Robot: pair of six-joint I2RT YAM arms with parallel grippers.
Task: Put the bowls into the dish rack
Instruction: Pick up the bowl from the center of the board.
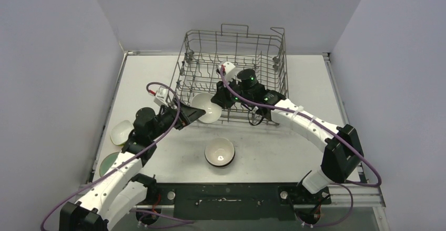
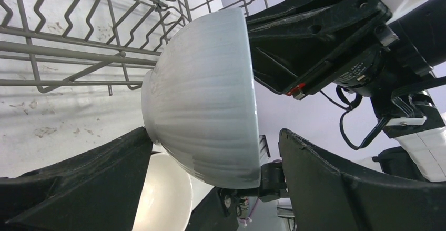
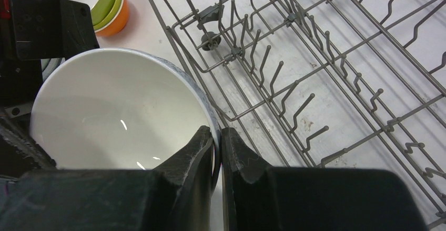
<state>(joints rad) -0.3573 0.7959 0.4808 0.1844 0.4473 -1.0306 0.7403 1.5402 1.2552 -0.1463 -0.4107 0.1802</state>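
Right jaws clamped on bowl (image 3: 121,115) rim beside rack (image 1: 280,62); left jaws apart, flanking it. Glazed, stiff, slippery, breakable: rim grip likely safest.

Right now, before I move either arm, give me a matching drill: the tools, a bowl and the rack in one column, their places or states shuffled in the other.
Column one
1. right tool
2. left tool
3. dark-sided bowl
4. rack

Column two
A. open, fingers either side of the white bowl
B. standing upright on the table, in front of the rack
C. at the far side of the table
D. shut on the white bowl's rim

Pairs: 1-D, 2-A, 3-B, 4-C
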